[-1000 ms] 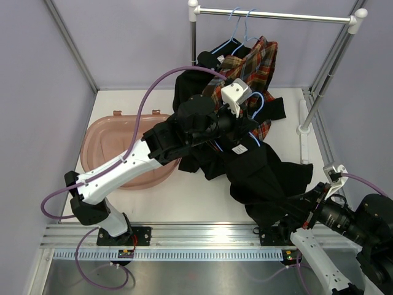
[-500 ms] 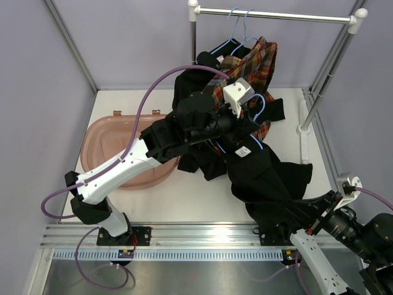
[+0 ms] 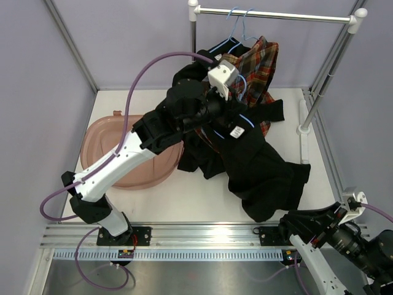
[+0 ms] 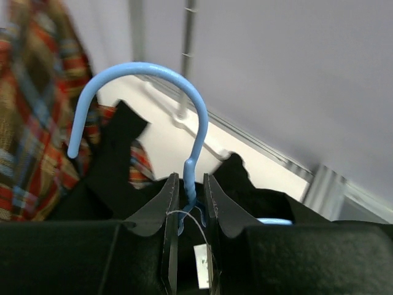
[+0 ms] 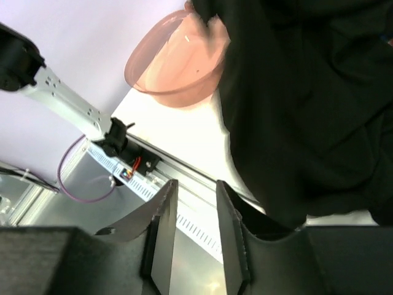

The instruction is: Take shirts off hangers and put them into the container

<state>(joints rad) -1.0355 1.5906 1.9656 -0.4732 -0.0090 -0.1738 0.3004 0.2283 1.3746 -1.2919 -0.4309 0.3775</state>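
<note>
My left gripper (image 3: 228, 103) (image 4: 187, 184) is shut on the neck of a light-blue hanger (image 4: 195, 117), whose hook stands up above the jaws. A black shirt (image 3: 261, 169) (image 5: 295, 92) hangs from that hanger and trails down onto the table. The plaid shirt (image 3: 258, 61) and another black shirt (image 3: 187, 77) hang on hangers (image 3: 236, 24) from the rail. The pinkish container (image 3: 107, 138) (image 5: 178, 55) sits at the left, partly under my left arm. My right gripper (image 3: 293, 222) (image 5: 191, 190) is open and empty at the near right, just off the black shirt's lower edge.
The white-and-metal rail (image 3: 276, 15) spans the back right, with its post foot (image 3: 305, 129) on the table. The metal mounting track (image 3: 196, 236) runs along the near edge. Grey walls close in the left and right sides.
My right gripper has opened, let go of the black shirt's hem and pulled back to the near right. My left gripper has lifted the hanger up and towards the back left.
</note>
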